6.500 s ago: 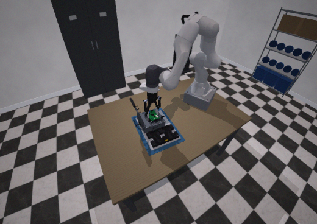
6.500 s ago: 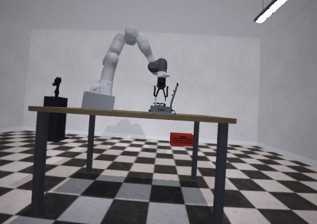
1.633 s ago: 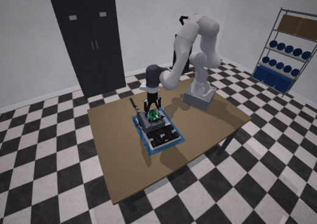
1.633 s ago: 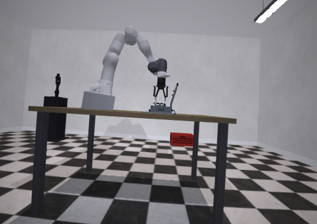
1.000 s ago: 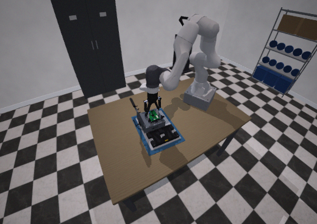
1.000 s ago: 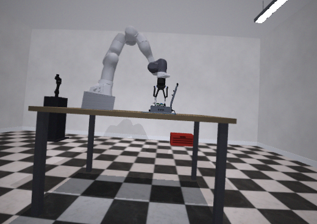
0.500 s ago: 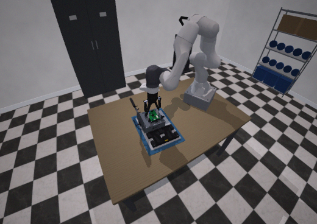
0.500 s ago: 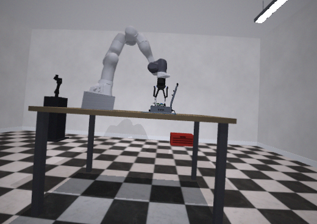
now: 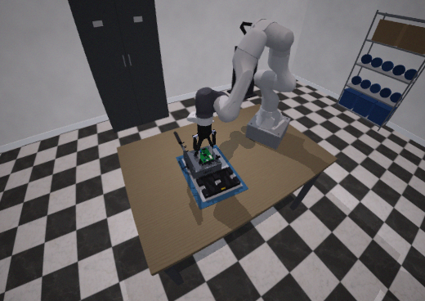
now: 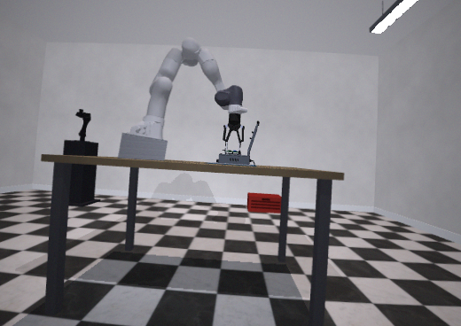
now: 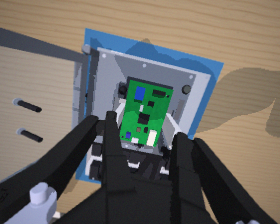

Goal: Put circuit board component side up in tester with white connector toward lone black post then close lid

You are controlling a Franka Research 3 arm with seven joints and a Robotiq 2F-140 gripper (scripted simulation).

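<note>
My gripper point(image 9: 204, 149) point(image 10: 232, 150) point(image 11: 144, 115) points straight down over the grey tester point(image 9: 206, 169) point(image 10: 235, 159) point(image 11: 201, 100). It is shut on the green circuit board point(image 9: 208, 155) point(image 11: 141, 105), with its pads on the board's two long sides. The board is component side up, just above the tester's bed and turned slightly against it. Its white connector point(image 11: 152, 137) is at the end nearest the wrist camera. A black post point(image 11: 186, 90) stands on the tester's right side. The lid point(image 9: 179, 141) point(image 10: 253, 139) point(image 11: 41, 80) stands open and upright.
The tester and the black tray point(image 9: 216, 184) sit on a blue mat point(image 9: 241, 184) point(image 11: 211, 70) mid-table. The arm's grey base point(image 9: 267, 131) is at the table's back right. A red box point(image 10: 264, 202) lies on the floor beyond the table.
</note>
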